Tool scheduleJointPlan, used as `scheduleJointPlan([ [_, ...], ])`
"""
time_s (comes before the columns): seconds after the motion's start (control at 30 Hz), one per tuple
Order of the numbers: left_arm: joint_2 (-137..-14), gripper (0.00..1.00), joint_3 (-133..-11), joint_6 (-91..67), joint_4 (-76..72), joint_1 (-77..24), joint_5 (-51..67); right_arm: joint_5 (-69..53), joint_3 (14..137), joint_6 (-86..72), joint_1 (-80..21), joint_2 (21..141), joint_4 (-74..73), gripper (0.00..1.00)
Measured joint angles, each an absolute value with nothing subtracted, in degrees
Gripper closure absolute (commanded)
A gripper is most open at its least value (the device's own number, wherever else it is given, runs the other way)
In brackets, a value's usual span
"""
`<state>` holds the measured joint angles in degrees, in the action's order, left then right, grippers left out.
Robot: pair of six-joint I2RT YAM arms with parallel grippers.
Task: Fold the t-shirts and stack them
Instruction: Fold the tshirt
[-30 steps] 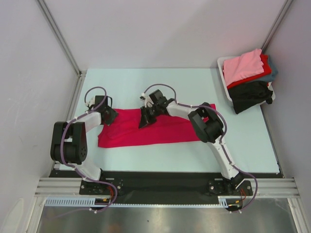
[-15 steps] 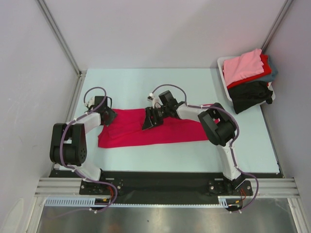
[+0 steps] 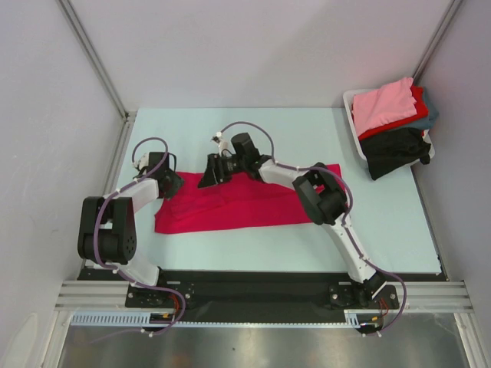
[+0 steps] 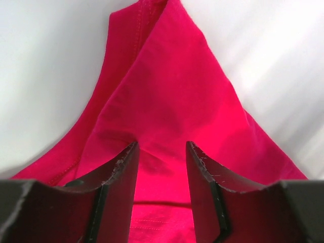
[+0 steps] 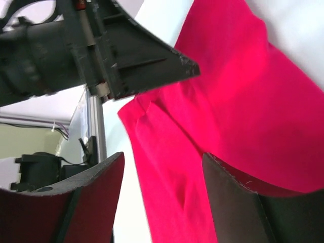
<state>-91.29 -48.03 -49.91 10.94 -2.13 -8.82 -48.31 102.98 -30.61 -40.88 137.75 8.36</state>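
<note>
The crimson-magenta t-shirt (image 3: 253,203) lies flat as a long strip across the table. My left gripper (image 3: 170,184) rests low on its left end. In the left wrist view its jaws (image 4: 162,147) stand partly apart with red cloth (image 4: 167,91) lying under and between them, nothing pinched. My right gripper (image 3: 209,176) hovers at the shirt's back edge, left of centre. It is open wide in the right wrist view (image 5: 162,197), above the cloth (image 5: 243,101) and holding nothing. The other t-shirts, light pink (image 3: 383,103), red (image 3: 418,98), grey-teal (image 3: 431,111) and black (image 3: 395,149), are piled at the back right.
A white bin (image 3: 351,103) at the back right holds the pile. The left arm's gripper (image 5: 126,55) shows close ahead in the right wrist view. Metal frame posts and grey walls close in the table on the left, back and right.
My right gripper has opened, let go of the crimson shirt and moved left and back to the shirt's far edge. The left gripper has stayed put.
</note>
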Motion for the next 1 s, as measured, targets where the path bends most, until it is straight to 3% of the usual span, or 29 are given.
scheduleJointPlan([
  [0.37,-93.47,0.53,-49.54,-50.11,13.58,-2.13,-8.88,-51.59,112.75,-37.50,-43.72,149.60,14.68,0.34],
  [0.63,-94.96,0.53,-51.75,-50.13,15.59,-2.13,-8.86,-55.86,101.27,-38.65,-43.88,145.14,23.59,0.37],
  [1.0,-95.00,0.54,-51.88,-50.11,15.90,-2.13,-8.99,-61.58,88.66,-26.46,-47.07,133.10,10.33,0.37],
])
